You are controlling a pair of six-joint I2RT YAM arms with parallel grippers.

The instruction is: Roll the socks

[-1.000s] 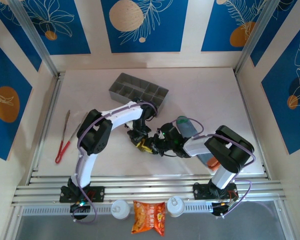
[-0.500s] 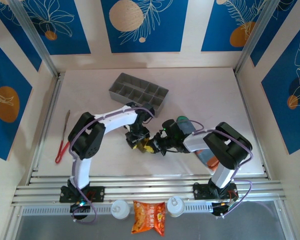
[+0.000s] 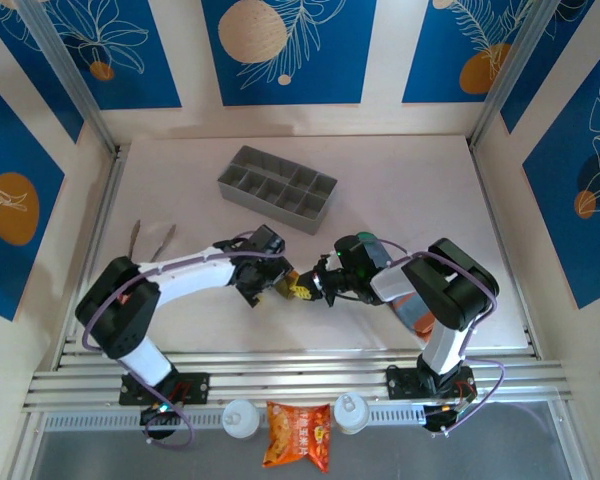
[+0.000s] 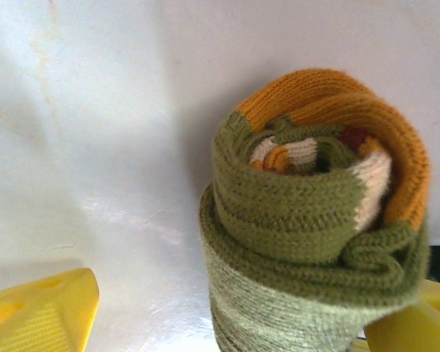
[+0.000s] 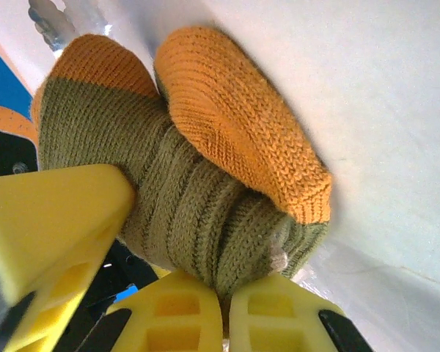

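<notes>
left fingers (image 3: 276, 284) have gone from nearly closed to wide, and the left arm has swung low; they now stand open either side of the olive-brown sock (image 4: 315, 220), one pad (image 4: 40, 315) well clear of it; right fingers (image 5: 227, 315) have closed the last bit and pinch the roll's lower edge; reads as a handover, with the roll still coiled on the tabletop (image 4: 95, 110) and held by the right alone; grey-blue sock (image 3: 414, 314) lies flat behind the right fingers, not yet rolled
</notes>
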